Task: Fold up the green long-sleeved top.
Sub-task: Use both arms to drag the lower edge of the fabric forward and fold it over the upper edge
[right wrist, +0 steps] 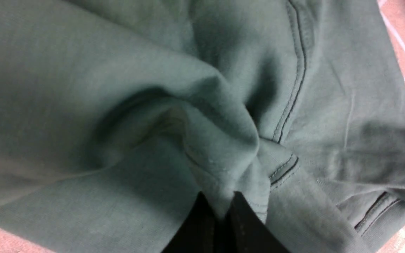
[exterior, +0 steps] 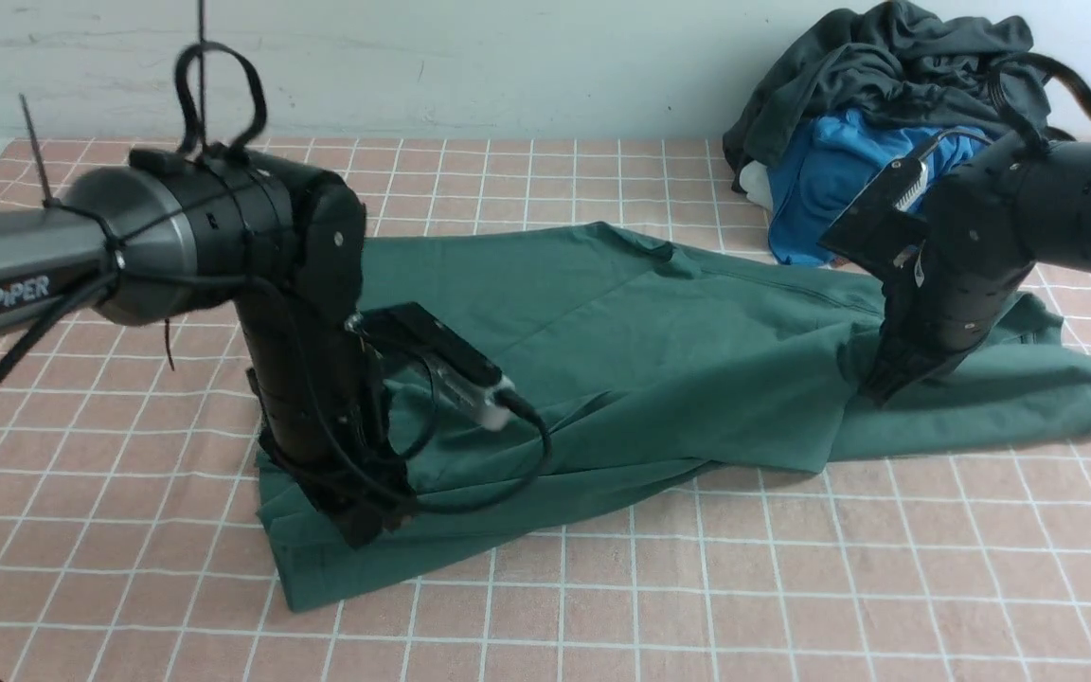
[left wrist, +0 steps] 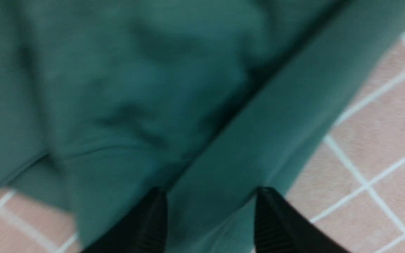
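The green long-sleeved top (exterior: 659, 341) lies spread across the middle of the table, partly folded, with a flap doubled over near its front edge. My left gripper (exterior: 370, 526) is low over the top's front left corner. In the left wrist view its jaws (left wrist: 210, 191) stand wide apart and open, with a folded green band (left wrist: 118, 88) lying under them. My right gripper (exterior: 877, 388) holds up a pinch of the top's right part. The right wrist view shows it (right wrist: 219, 196) shut on a pinched-up ridge of the green cloth (right wrist: 83, 88) beside a seam.
A heap of clothes sits at the back right: a dark charcoal-grey garment (exterior: 886, 66) over a bright blue one (exterior: 830, 180). The table has a pink cover with a white grid (exterior: 602, 587). A pale wall runs along the back.
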